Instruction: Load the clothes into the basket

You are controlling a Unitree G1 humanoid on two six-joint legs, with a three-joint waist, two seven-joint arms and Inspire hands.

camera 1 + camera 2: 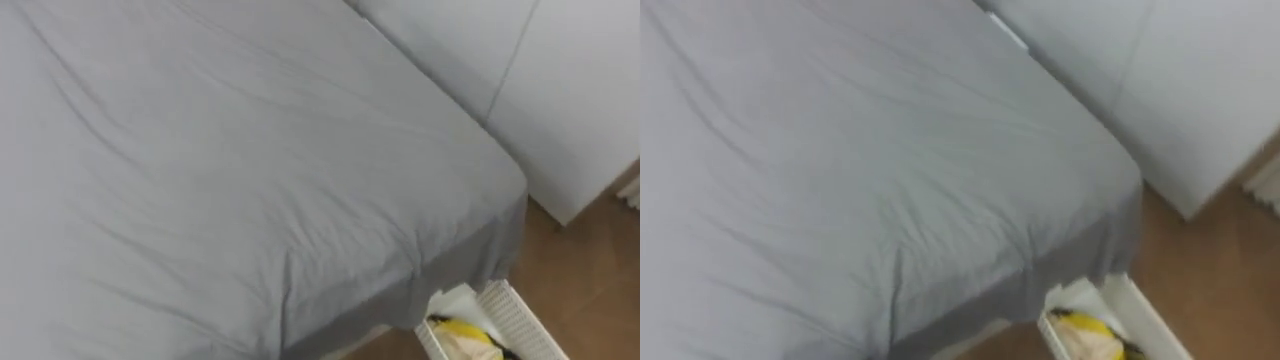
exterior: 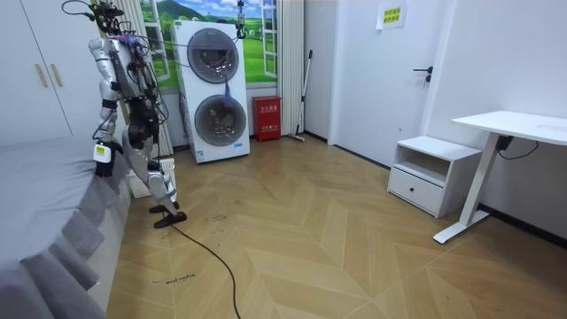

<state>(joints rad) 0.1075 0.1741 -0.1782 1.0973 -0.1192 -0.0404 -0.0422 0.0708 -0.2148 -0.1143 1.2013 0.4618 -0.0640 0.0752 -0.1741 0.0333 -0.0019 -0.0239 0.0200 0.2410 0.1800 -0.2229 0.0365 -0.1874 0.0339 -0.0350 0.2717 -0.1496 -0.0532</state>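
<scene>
A white slatted basket stands on the floor at the foot corner of the bed, at the lower right of the eye views. A yellow garment lies inside it on top of something pale. The grey sheet of the bed has no clothes on the part I see. In the room view I stand at the bed's corner facing it, and my left hand hangs low beside the mattress edge, too small to read.
White wardrobe doors rise just right of the bed, leaving a narrow strip of wooden floor. In the room view stacked washing machines stand behind me, with a white desk and a low cabinet far across the room.
</scene>
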